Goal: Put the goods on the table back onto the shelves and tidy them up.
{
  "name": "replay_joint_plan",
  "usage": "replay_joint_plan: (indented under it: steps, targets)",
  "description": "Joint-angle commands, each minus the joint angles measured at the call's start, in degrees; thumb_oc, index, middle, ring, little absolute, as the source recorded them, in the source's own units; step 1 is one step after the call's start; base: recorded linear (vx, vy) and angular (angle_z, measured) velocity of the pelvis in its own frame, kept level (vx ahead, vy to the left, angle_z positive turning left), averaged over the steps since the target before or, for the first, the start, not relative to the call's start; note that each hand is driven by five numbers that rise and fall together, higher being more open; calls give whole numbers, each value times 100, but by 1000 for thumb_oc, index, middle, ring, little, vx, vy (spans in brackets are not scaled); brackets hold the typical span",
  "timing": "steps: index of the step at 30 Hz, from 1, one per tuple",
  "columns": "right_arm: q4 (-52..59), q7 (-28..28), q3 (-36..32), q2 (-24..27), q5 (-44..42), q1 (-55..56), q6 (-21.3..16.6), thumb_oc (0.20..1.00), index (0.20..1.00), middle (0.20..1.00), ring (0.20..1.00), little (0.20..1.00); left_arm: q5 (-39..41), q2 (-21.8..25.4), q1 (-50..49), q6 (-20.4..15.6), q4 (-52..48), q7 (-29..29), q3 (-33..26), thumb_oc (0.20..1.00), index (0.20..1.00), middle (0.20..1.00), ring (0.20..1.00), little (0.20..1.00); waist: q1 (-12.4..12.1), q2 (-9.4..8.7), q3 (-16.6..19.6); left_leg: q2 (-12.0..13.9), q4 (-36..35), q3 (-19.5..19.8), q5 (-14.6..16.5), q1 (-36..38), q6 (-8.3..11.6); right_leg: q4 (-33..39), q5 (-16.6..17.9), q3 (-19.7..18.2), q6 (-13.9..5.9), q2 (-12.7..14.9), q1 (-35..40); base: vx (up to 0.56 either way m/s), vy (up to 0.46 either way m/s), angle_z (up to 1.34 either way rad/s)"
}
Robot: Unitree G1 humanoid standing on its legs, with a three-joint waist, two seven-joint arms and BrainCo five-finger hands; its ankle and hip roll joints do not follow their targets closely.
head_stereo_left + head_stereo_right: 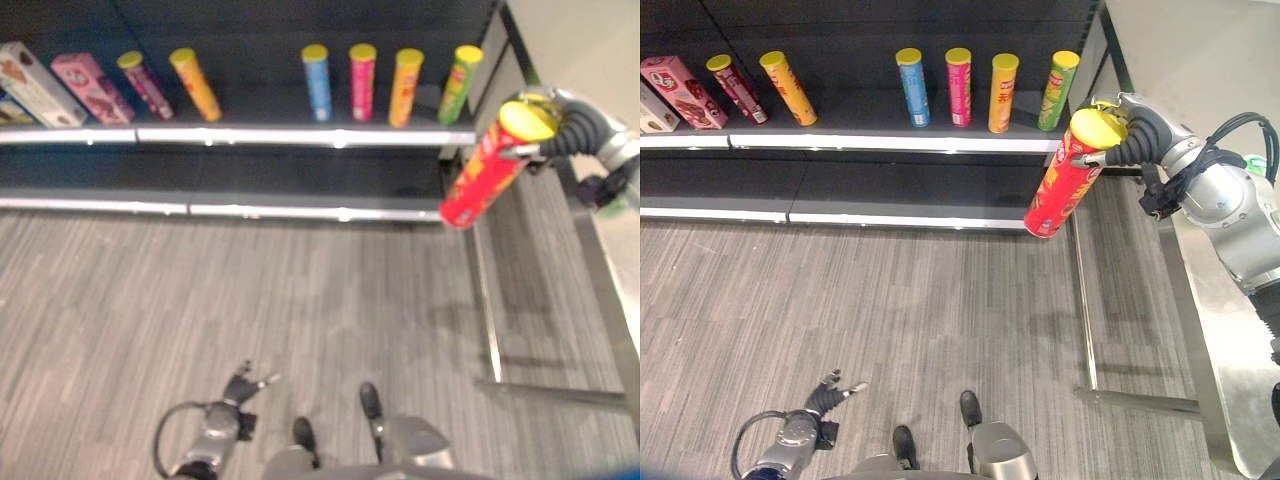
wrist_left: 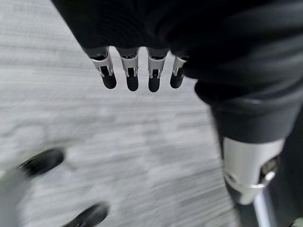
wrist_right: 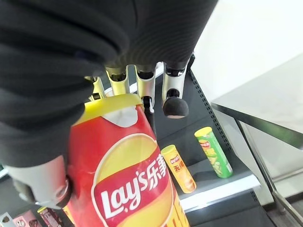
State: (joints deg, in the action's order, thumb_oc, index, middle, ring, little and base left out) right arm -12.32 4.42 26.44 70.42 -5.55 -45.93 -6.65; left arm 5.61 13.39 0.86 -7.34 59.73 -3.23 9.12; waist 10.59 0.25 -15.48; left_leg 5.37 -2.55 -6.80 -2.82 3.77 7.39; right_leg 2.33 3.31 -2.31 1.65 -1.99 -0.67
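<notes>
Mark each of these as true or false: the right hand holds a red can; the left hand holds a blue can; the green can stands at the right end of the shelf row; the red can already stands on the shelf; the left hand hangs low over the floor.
1. The right hand holds a red can. True.
2. The left hand holds a blue can. False: it holds nothing; the blue can stands on the shelf.
3. The green can stands at the right end of the row. True.
4. The red can stands on the shelf. False: it hangs tilted in the air, gripped near its yellow lid.
5. The left hand hangs low over the floor. True.
</notes>
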Motion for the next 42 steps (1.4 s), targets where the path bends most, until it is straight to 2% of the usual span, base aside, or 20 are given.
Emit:
replay_joint_plan:
  steps: [1,12,19,23,24,25,27,28,29,31,32,33,34,35,36,37,38,39,41,42]
  targets:
    - [111,-235,-165,-212,-32,-157,-194,200,200,200,200,200,-94,382,-503,15,140,-16,144,1000,1000,1000,1000,1000,-255,-339,476,-55,791,-76,946,-334,-100,-252,-440,-465,-1519,1081,-62,-7,0,16]
    - [162,-309,-180,-365,150,-105,-197,200,200,200,200,200,94,380,-320,-36,-358,-41,246,1000,1000,1000,1000,1000,-305,-360,445,-56,867,-44,992,-352,-120,-260,-479,-319,-1505,1115,-29,-4,-3,7]
    - [174,-314,-78,-435,254,-220,-171,200,200,200,200,200,91,412,-275,-20,-230,-35,226,1000,1000,1000,1000,1000,-330,-357,376,-74,933,-4,1016,-422,-135,-261,-469,-291,-1511,1154,-53,-1,5,0]
    - [176,-295,355,-530,525,-760,-156,200,200,200,200,200,-103,521,-286,30,39,-58,242,1000,1000,1000,1000,1000,-422,-327,242,-192,1029,-3,1095,-559,-240,-451,-342,-371,-1629,1220,-318,-25,49,-1]
    - [145,-300,564,-565,565,-1047,-153,200,200,200,200,200,-64,568,-265,31,53,-50,212,1000,1000,1000,1000,1000,-461,-320,170,-161,1047,-49,1092,-580,-250,-655,-295,-320,-1634,1189,-494,-89,3,-17]
    - [119,-325,692,-615,568,-1272,-155,200,200,200,200,200,-32,647,-226,37,38,-61,190,1000,1000,1000,1000,1000,-521,-313,106,-122,1042,-110,1080,-582,-250,-789,-278,-88,-1613,1175,-613,-85,-33,-23]
    - [5,-368,946,-744,548,-1636,-189,200,200,200,200,200,82,736,-165,19,-50,-84,157,1000,1000,1000,1000,1000,-646,-297,66,-39,1012,-302,1063,-571,-204,-914,-419,667,-1490,1215,-594,-44,-49,-34]
    - [-2,-369,956,-747,547,-1646,-192,200,200,200,200,200,83,734,-165,19,-51,-84,154,1000,1000,1000,1000,1000,-630,-294,58,-39,1016,-289,1065,-568,-202,-915,-425,682,-1489,1216,-581,52,-117,-23]
    - [-75,-369,1034,-778,546,-1702,-189,200,200,200,200,200,184,793,-115,-1,-201,-102,156,1000,1000,1000,1000,1000,-693,-350,86,-4,1072,-396,1094,-553,-164,-834,-549,1055,-1419,1216,-447,58,-92,-9]
    - [-79,-370,1039,-780,546,-1707,-190,200,200,200,200,200,185,792,-116,1,-204,-102,154,1000,1000,1000,1000,1000,-685,-348,81,-2,1078,-389,1098,-552,-163,-827,-548,1064,-1419,1215,-435,121,-121,-16]
    - [-85,-340,949,-762,468,-1549,-142,200,200,200,200,200,411,815,-236,-5,-441,-72,77,1000,1000,1000,1000,1000,-737,-440,106,156,1662,-346,1228,-578,-30,-886,-746,1078,-1246,1106,-367,268,-205,-23]
    - [-47,-349,930,-737,445,-1533,-119,200,200,200,200,200,447,823,-270,-2,-536,-65,78,1000,1000,1000,1000,1000,-767,-453,71,244,2181,-278,1135,-670,36,-919,-824,1095,-1139,1058,-283,265,-208,-5]
    - [-43,-349,924,-735,445,-1528,-117,200,200,200,200,200,447,825,-272,1,-541,-65,79,1000,1000,1000,1000,1000,-762,-438,65,267,2235,-261,1162,-694,44,-924,-829,1107,-1132,1040,-279,138,-79,10]
    - [18,-328,887,-734,403,-1488,-104,200,200,200,200,200,469,799,-348,12,-606,-39,83,1000,1000,1000,1000,1000,-802,-425,-5,322,2738,-140,1057,-813,79,-913,-900,1129,-1037,1000,-156,159,-27,13]
    - [-7,-345,875,-822,362,-1437,-76,200,200,200,200,200,540,747,-356,37,-560,-131,29,1000,1000,1000,1000,1000,-919,-405,-168,324,3434,196,665,-1132,179,-847,-977,1132,-961,981,90,160,-25,8]
    - [-7,-345,874,-823,363,-1437,-76,200,200,200,200,200,541,748,-355,36,-558,-132,29,1000,1000,1000,1000,1000,-901,-398,-170,327,3456,220,670,-1150,182,-845,-979,1152,-959,975,95,311,64,-6]
    - [-65,-290,954,-847,367,-1434,-14,200,200,200,200,200,750,671,-423,10,-534,-187,-59,1000,1000,1000,1000,1000,-965,-440,-140,506,3081,378,664,-1284,201,-730,-1022,1075,-1057,1069,244,212,67,-27]
    - [-68,-291,964,-849,366,-1441,-13,200,200,200,200,200,751,668,-428,9,-535,-187,-61,1000,1000,1000,1000,1000,-973,-436,-158,511,3075,367,675,-1249,204,-724,-1026,1066,-1058,1066,271,379,153,-33]
    - [-82,-249,964,-790,347,-1419,-9,200,200,200,200,200,864,627,-540,-1,-550,-167,-107,1000,1000,1000,1000,1000,-1044,-487,-69,778,2552,521,682,-1452,256,-618,-1074,947,-1187,1250,368,314,199,-26]
    - [-139,-258,941,-776,360,-1368,-30,200,200,200,200,200,860,603,-575,-36,-532,-189,-97,1000,1000,1000,1000,1000,-1071,-451,-24,882,2029,631,563,-1516,329,-618,-1124,895,-1260,1345,403,373,311,-25]
